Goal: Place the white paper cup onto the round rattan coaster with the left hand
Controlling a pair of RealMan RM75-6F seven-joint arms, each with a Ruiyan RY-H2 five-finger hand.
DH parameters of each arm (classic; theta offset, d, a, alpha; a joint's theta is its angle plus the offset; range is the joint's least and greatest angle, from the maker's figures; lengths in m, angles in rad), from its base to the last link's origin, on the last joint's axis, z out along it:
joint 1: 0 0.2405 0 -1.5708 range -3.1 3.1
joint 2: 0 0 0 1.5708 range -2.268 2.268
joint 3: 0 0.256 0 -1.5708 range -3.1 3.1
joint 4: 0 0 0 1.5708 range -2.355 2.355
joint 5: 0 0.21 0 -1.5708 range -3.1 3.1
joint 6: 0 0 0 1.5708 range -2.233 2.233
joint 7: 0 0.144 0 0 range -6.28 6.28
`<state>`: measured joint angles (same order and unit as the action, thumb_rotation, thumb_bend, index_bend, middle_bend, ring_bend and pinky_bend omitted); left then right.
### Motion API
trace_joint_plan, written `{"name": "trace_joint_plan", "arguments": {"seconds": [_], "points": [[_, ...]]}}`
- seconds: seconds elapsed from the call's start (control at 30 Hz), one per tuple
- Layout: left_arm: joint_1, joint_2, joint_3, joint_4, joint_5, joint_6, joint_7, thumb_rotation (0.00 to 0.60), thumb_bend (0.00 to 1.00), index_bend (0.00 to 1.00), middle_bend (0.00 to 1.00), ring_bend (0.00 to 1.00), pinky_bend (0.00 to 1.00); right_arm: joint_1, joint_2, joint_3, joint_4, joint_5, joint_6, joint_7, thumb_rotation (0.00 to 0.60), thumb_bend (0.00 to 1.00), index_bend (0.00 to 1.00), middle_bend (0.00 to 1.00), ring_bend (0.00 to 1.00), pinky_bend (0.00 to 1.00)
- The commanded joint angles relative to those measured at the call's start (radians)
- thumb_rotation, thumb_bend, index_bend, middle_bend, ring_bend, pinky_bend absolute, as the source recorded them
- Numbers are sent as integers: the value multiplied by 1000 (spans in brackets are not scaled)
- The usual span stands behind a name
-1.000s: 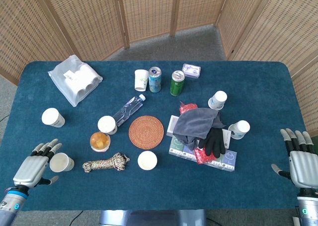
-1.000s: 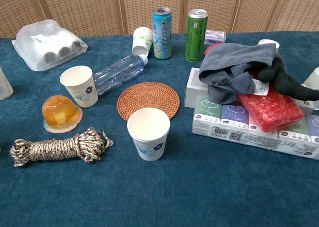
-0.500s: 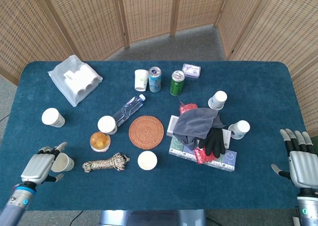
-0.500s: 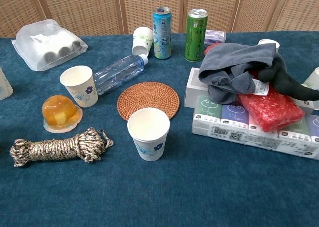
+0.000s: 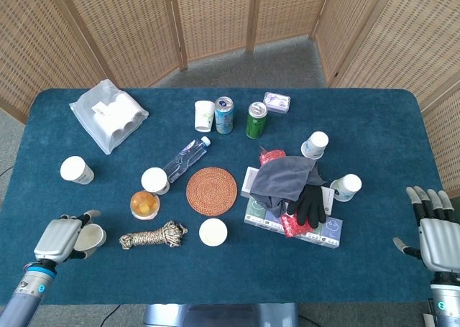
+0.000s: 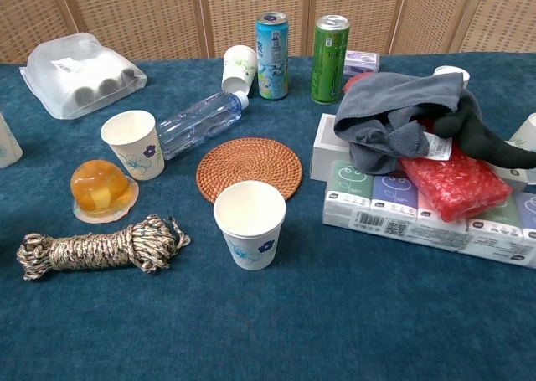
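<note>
— At the near left corner of the table [image 5: 374, 111], what is the left hand [image 5: 59, 238] doing?
— Its fingers are curled around a white paper cup [image 5: 91, 236], gripping it at the table's near left.
— And the round rattan coaster [image 5: 211, 190]?
— Mid-table, well to the right of that cup, bare, a rope bundle [image 5: 153, 235] between them.
— The right hand [image 5: 435, 235]?
— Near right edge, fingers spread, holding nothing.
</note>
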<state>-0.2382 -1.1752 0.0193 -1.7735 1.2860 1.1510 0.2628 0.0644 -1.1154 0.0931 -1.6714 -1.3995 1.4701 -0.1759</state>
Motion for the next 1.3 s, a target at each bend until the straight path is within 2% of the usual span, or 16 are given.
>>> {"name": "trace_joint_plan", "arguments": {"seconds": [0.03, 0.37, 0.63, 0.73, 0.93, 1.17, 1.3], "points": [[-5, 13, -18, -13, 19, 14, -38, 600, 294, 229, 426, 478, 345, 0, 0, -1, -1, 1, -2, -2, 600, 19, 0, 0, 0, 0], [-127, 78, -141, -155, 58, -13, -52, 600, 293, 232, 423, 457, 345, 1, -8, -2, 3, -3, 1, -8, 600, 20, 0, 0, 0, 0], [-253, 38, -235, -230, -32, -79, 10, 600, 292, 219, 423, 444, 339, 1, -4, -1, 2, -3, 0, 1, 600, 21, 0, 0, 0, 0], [-306, -12, -268, -214, -82, -95, 39, 600, 292, 216, 424, 441, 336, 2, -5, -1, 3, -3, -1, 4, 600, 20, 0, 0, 0, 0], [-427, -96, -313, -164, -249, -173, 102, 600, 290, 216, 423, 436, 336, 2, -4, -1, 3, -4, -1, 7, 600, 21, 0, 0, 0, 0], [-548, -172, -307, -54, -429, -263, 157, 600, 286, 221, 423, 425, 329, 4, -4, -1, 6, -3, -6, 10, 600, 21, 0, 0, 0, 0], [-602, -222, -299, 25, -476, -294, 164, 600, 286, 228, 423, 416, 315, 5, -3, -2, 5, -5, -7, 12, 600, 21, 0, 0, 0, 0]]}}
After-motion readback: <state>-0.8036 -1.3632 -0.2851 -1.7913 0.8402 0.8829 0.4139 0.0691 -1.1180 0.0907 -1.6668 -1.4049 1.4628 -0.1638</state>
